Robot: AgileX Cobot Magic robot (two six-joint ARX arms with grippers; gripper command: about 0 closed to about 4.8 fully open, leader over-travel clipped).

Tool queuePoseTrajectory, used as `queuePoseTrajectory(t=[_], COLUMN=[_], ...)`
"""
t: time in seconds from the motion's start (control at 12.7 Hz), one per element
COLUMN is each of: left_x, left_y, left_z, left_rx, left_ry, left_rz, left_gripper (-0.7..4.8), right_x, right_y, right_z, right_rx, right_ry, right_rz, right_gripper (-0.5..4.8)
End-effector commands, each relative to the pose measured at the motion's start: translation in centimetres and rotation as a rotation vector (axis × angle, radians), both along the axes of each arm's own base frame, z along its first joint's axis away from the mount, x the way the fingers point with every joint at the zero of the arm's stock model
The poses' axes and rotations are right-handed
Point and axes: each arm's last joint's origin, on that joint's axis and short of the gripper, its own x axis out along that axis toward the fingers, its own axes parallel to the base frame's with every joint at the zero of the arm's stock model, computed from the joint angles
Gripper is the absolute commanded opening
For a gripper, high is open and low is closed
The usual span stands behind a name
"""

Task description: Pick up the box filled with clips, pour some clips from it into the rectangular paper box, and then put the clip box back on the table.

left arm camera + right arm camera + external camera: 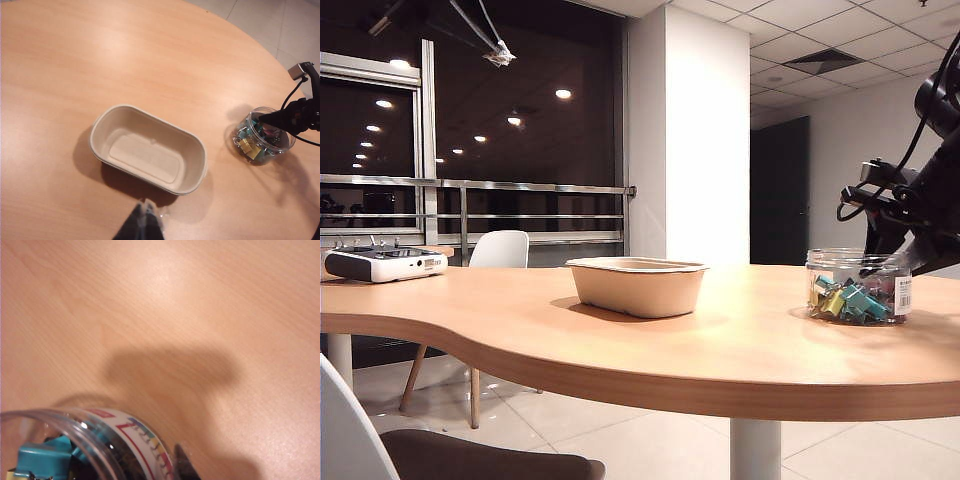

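- The short, round clear plastic jar with a white barcode label stands upright on the light wood table, near its right-hand edge as seen from the room, lid off.
- Small teal, yellow and pink binder clips lie heaped in the jar's bottom.
- The right gripper, black, is at the jar's rim: one finger reaches in over the mouth, and in the right wrist view another dark finger shows just outside the wall. Whether the jaws are pressing on the wall I cannot tell.
- The beige moulded-pulp rectangular tray with rounded corners sits toward the middle of the table, well apart from the jar, with nothing inside.
- The left gripper hangs high above the table, well clear of the tray, its fingers pressed together on nothing.
- A white-grey controller device rests at the table's far left edge.
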Motion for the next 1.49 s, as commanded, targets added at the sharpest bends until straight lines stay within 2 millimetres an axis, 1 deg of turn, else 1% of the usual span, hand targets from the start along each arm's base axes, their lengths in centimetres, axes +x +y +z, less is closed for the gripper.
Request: queuePoseTrajectory(t=[0.08, 0.24, 0.31, 0.39, 0.94, 1.18, 1.26, 1.49], left_x=[0.0, 0.0, 0.0, 0.0, 0.0, 0.0, 0.0, 0.0], left_y=[0.0, 0.0, 0.0, 0.0, 0.0, 0.0, 0.0, 0.0], left_z=[0.3, 0.3, 0.3, 0.3, 0.3, 0.3, 0.3, 0.3], left_rx=[-0.002, -0.002, -0.002, -0.002, -0.002, -0.003, -0.003, -0.002], left_ry=[-0.016, -0.016, -0.016, -0.016, -0.016, -0.016, -0.016, -0.016], left_rz=[0.003, 0.003, 0.003, 0.003, 0.003, 0.003, 0.003, 0.003], left_gripper=[-0.06, -0.06, -0.06, -0.06, -0.06, -0.06, -0.06, -0.06], right_x=[0.1, 0.1, 0.1, 0.1, 0.1, 0.9, 1.9, 2.5], right_y=[0.0, 0.0, 0.0, 0.0, 0.1, 0.8, 2.3, 4.3], right_z=[0.4, 0.4, 0.4, 0.4, 0.5, 3.2, 6.3, 9.0], right_rx=[0.000, -0.001, -0.001, 0.000, 0.001, 0.000, -0.009, -0.017], right_ry=[-0.017, -0.014, -0.014, -0.014, -0.017, -0.018, -0.076, -0.157], right_rz=[0.003, 0.001, 0.002, 0.003, 0.004, 0.023, 0.066, 0.103], right_gripper=[1.48, 0.77, 0.19, -0.01, -0.01, -0.01, -0.01, -0.01])
